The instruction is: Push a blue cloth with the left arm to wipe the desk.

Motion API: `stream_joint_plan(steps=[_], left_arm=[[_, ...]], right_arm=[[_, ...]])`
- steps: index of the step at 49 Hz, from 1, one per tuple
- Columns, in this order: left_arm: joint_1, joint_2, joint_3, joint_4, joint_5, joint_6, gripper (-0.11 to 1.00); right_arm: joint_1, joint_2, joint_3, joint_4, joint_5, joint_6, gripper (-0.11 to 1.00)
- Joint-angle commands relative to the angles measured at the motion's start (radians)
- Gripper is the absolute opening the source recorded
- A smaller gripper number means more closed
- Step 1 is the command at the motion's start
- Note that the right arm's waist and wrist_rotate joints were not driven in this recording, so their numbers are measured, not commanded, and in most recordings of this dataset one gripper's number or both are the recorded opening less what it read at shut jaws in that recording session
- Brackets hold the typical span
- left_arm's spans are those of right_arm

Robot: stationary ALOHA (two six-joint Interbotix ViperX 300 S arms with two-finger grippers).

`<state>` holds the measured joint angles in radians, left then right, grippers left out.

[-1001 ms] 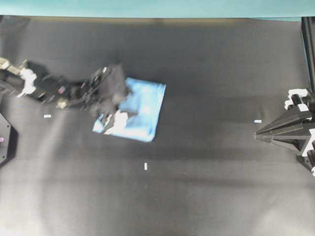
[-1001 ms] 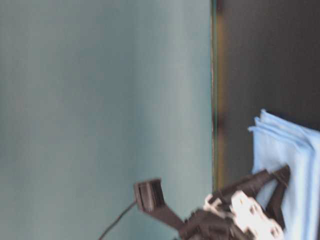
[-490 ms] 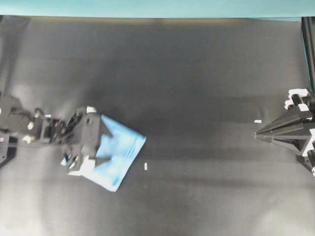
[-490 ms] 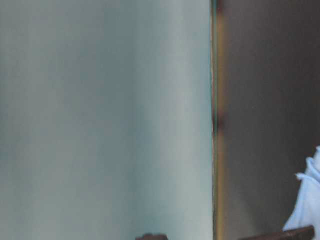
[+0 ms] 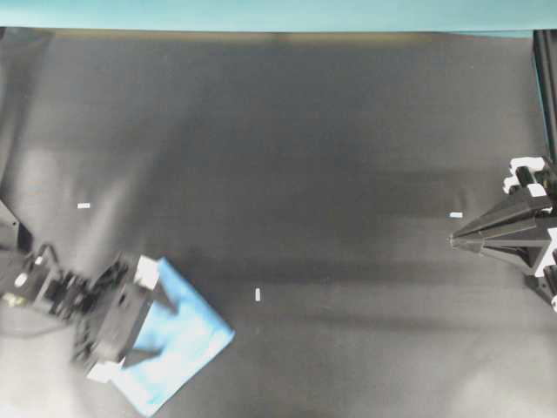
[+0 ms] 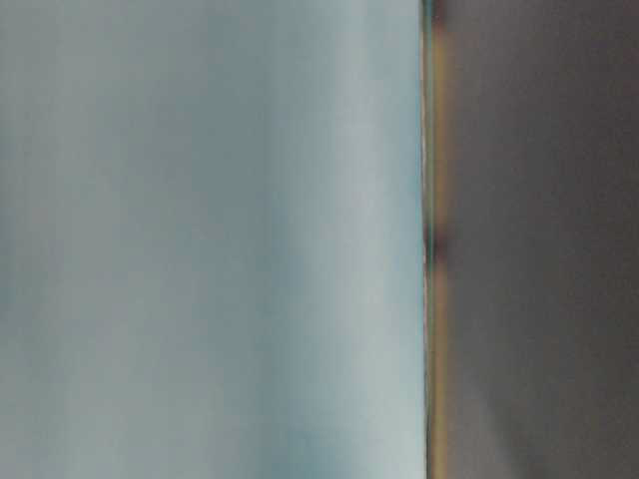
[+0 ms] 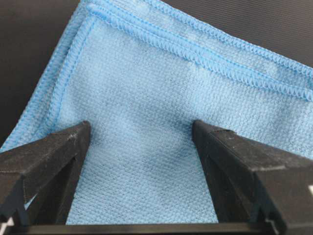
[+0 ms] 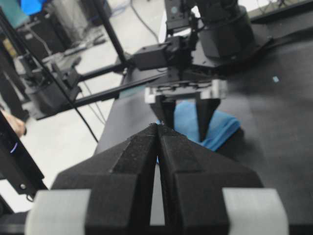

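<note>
The blue cloth (image 5: 187, 340) lies flat on the black desk (image 5: 348, 131) at the lower left of the overhead view. The left arm's gripper (image 5: 155, 329) is open, and its two black fingers press down on the cloth's left part. In the left wrist view the cloth (image 7: 146, 73) fills the frame and the gripper (image 7: 141, 128) stands with jaws wide apart, both tips on the fabric. The right gripper (image 5: 452, 239) is shut and empty at the right edge, far from the cloth. The right wrist view shows its closed tip (image 8: 157, 126) with the cloth (image 8: 222, 125) beyond.
Small white tape marks (image 5: 258, 294) dot the desk. A teal strip (image 5: 261, 13) runs along the far edge. The table-level view shows only the teal backdrop (image 6: 200, 239) and bare desk (image 6: 539, 239). A stand base (image 5: 7, 231) sits at the left edge.
The left gripper has slid the cloth from the middle left down to the lower left corner of the overhead view. The cloth has left the table-level view. The right arm has not moved.
</note>
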<state>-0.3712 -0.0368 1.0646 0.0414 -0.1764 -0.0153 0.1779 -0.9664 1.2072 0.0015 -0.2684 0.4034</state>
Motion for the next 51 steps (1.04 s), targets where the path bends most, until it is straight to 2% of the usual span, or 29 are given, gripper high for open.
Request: stream_joint_plan(steps=[1,8,33,41,51], left_arm=[[-0.057,-0.020,0.002,0.003,-0.002,-0.028,0.82],[-0.078,-0.028,0.003,0.003,-0.002,-0.057,0.82],[-0.071,-0.044,0.000,0.003,0.000,-0.041,0.82],[-0.071,-0.097,-0.003,0.003,0.000,-0.040,0.82],[-0.071,-0.236,0.006,0.003,0.000,-0.028,0.82]], right_arm=[[0.000,0.003,-0.006,0.002,-0.012,0.000,0.00],[0.000,0.003,-0.006,0.002,-0.011,0.000,0.00],[0.000,0.003,0.000,0.002,-0.006,0.002,0.00],[-0.002,0.003,0.006,0.002,-0.006,0.000,0.00],[0.000,0.003,0.009,0.002,-0.008,0.000,0.00]])
